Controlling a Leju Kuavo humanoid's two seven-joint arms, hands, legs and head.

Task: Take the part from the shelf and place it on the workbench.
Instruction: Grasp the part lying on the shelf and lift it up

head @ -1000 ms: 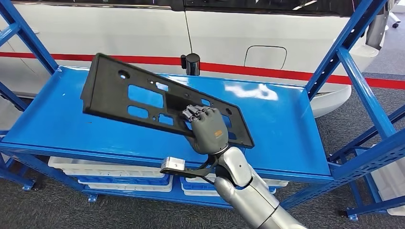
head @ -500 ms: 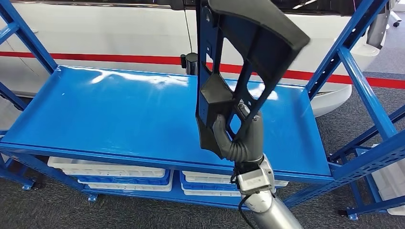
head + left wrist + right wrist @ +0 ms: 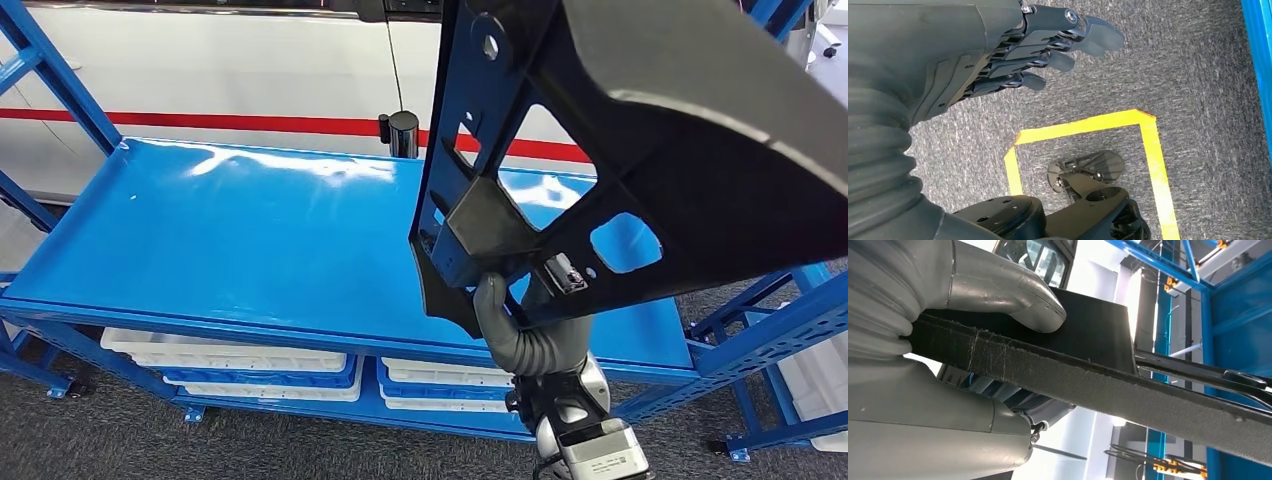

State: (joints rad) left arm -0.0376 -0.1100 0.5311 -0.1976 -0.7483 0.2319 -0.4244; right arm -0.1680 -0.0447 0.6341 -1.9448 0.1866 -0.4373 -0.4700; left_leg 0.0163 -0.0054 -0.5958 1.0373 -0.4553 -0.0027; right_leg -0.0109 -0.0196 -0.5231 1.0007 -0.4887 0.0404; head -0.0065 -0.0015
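Right robot hand (image 3: 535,335) at about 5 o'clock is gripping the black part (image 3: 640,150), held up off the blue shelf (image 3: 250,240) and tilted toward 2 o'clock. Left robot hand (image 3: 1013,55) holds nothing, fingers loosely apart above the floor (image 3: 1173,65).

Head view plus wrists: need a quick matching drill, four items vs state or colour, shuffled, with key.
1. black part
2. left hand
3. shelf
4. floor tape

a. yellow
b. holds nothing, hangs over grey carpet
c. bare blue top
d. lifted off the shelf, gripped by the right hand

Pairs: 1-d, 2-b, 3-c, 4-a
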